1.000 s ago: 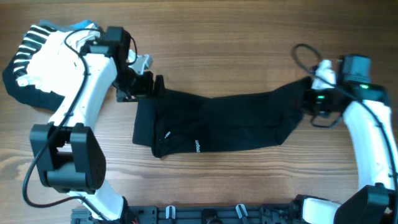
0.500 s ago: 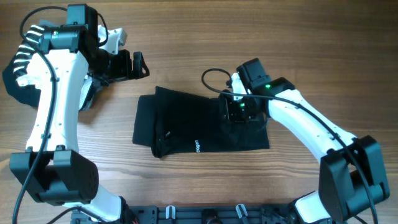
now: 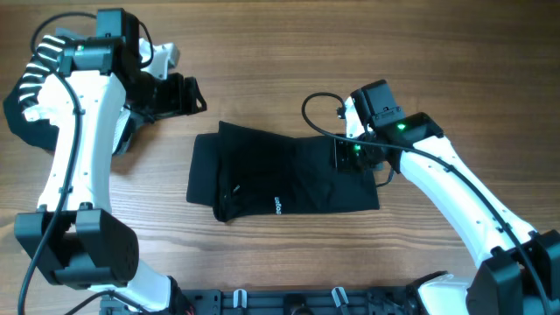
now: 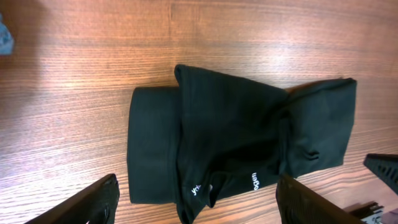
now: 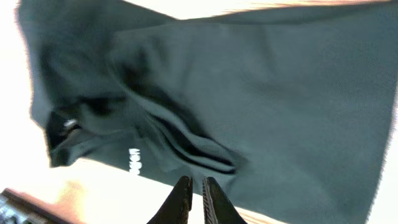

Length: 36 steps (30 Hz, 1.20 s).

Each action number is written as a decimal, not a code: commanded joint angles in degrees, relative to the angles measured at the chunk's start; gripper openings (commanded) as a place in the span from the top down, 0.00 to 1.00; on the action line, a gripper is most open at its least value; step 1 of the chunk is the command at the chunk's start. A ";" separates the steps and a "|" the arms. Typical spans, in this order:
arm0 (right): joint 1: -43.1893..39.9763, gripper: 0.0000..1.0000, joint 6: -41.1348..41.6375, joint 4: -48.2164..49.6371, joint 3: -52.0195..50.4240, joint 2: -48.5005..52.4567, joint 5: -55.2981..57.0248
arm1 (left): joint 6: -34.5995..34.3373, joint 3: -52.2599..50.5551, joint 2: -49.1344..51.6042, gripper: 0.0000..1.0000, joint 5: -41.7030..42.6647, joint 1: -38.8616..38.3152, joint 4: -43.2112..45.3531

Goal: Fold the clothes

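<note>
Fabric of the black T-shirt (image 3: 280,179) is seen gathered into a compact, roughly rectangular bundle at about the middle of the table (image 3: 262,52), its long side running left to right. Several layers are stacked unevenly: a narrower flap is laid over the left part, a ridge of creases is formed across the middle, and the right end is left flatter. A small white label mark (image 3: 277,206) is shown on the edge of the bundle that faces the near edge of the table. The right gripper (image 5: 196,182) is held over the right end of the black T-shirt, its fingers drawn almost together with only a thin slit between them; no fabric can be made out pinched there. The left gripper (image 3: 184,94) is held above bare wood toward the far left corner, apart from the black T-shirt, with its fingers spread wide and nothing between them. Beyond it, at the far left corner of the table, a white garment (image 3: 74,74) is piled on a black-and-white striped garment (image 3: 31,77).
</note>
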 commanded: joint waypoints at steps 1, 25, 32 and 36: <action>-0.02 0.90 2.45 -1.62 0.07 3.58 5.14 | 0.28 -6.54 -0.61 0.05 0.00 0.24 2.03; -1.92 0.83 -3.98 2.95 0.59 4.07 -0.76 | 0.09 -27.65 -0.61 0.00 6.62 -1.05 18.36; -10.51 0.77 -0.02 -0.44 0.59 4.09 -1.51 | 0.13 -35.78 2.23 0.00 5.95 -3.02 26.95; -10.40 0.76 -2.78 -1.42 0.48 4.26 -1.64 | 0.35 -35.80 4.63 0.00 2.95 -3.04 27.82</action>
